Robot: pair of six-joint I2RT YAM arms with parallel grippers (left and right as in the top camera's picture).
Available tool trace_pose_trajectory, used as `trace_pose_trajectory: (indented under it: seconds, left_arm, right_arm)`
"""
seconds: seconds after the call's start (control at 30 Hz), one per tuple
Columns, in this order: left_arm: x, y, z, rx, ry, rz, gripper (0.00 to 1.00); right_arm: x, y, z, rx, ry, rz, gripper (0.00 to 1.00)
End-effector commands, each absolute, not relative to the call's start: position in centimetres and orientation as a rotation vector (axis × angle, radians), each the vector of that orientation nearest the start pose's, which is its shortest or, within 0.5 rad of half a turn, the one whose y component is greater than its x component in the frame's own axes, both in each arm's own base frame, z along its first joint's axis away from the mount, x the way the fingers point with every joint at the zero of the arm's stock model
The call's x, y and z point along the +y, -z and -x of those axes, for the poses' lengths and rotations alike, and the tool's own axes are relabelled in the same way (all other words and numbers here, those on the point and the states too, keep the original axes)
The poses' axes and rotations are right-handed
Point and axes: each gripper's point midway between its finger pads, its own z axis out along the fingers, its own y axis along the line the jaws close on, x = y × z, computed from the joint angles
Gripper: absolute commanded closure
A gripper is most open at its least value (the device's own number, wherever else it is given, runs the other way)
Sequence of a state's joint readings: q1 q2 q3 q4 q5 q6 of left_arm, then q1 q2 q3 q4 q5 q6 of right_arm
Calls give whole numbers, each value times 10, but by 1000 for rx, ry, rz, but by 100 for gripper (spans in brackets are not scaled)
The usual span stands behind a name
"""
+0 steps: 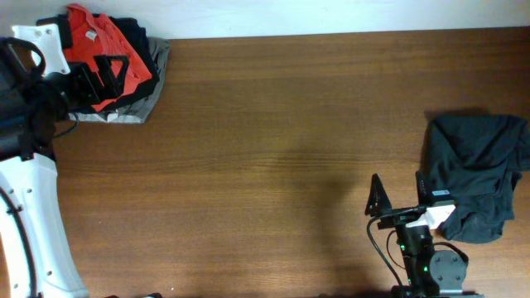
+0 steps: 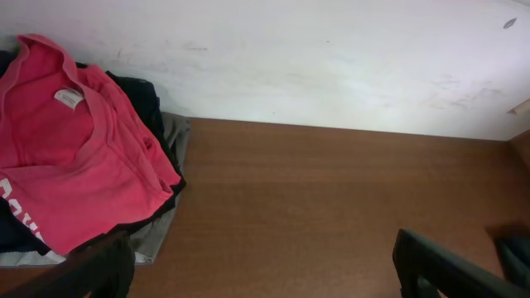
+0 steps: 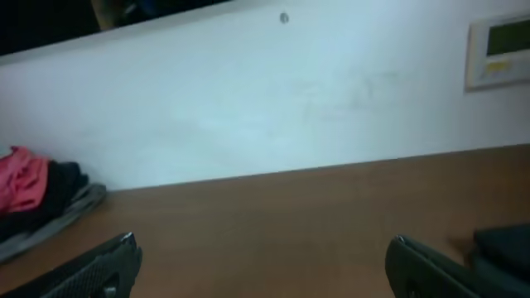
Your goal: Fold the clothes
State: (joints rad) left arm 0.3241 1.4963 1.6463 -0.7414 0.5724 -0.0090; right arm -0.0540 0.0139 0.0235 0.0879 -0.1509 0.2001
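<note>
The clothes, a red-orange T-shirt [image 1: 89, 43] with white lettering, lie bunched on top of a pile at the table's far left corner. In the left wrist view the T-shirt [image 2: 74, 157] fills the left side, its collar label showing. My left gripper [image 1: 116, 83] hovers near the pile, open and holding nothing; in its own view the left gripper [image 2: 265, 269] has one finger by the pile and the other over bare wood. My right gripper [image 1: 399, 192] stands open and empty near the front right; in the right wrist view the right gripper [image 3: 261, 261] spans bare wood.
Under the T-shirt lie a dark garment [image 2: 145, 99] and a grey garment [image 2: 166, 211]. A crumpled charcoal-black garment [image 1: 476, 174] lies at the right edge, just right of my right gripper. A white wall [image 2: 331, 58] borders the brown wooden table [image 1: 273, 141] at the back.
</note>
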Motion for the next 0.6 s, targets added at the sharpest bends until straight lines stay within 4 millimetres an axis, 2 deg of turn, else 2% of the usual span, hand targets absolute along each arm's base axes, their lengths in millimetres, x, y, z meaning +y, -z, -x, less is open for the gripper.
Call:
trace_pose_trajectory:
  seconds: [0.0, 0.17, 0.57]
  left_arm:
    - [42, -355, -422, 2075, 432, 16, 1]
    - [42, -355, -422, 2075, 432, 16, 1]
    - [42, -355, -422, 2075, 432, 16, 1]
  right_arm:
    - [3, -205, -245, 1450, -184, -94, 2]
    - [2, -204, -245, 1450, -178, -102, 2]
    - [2, -163, -246, 1617, -180, -129, 1]
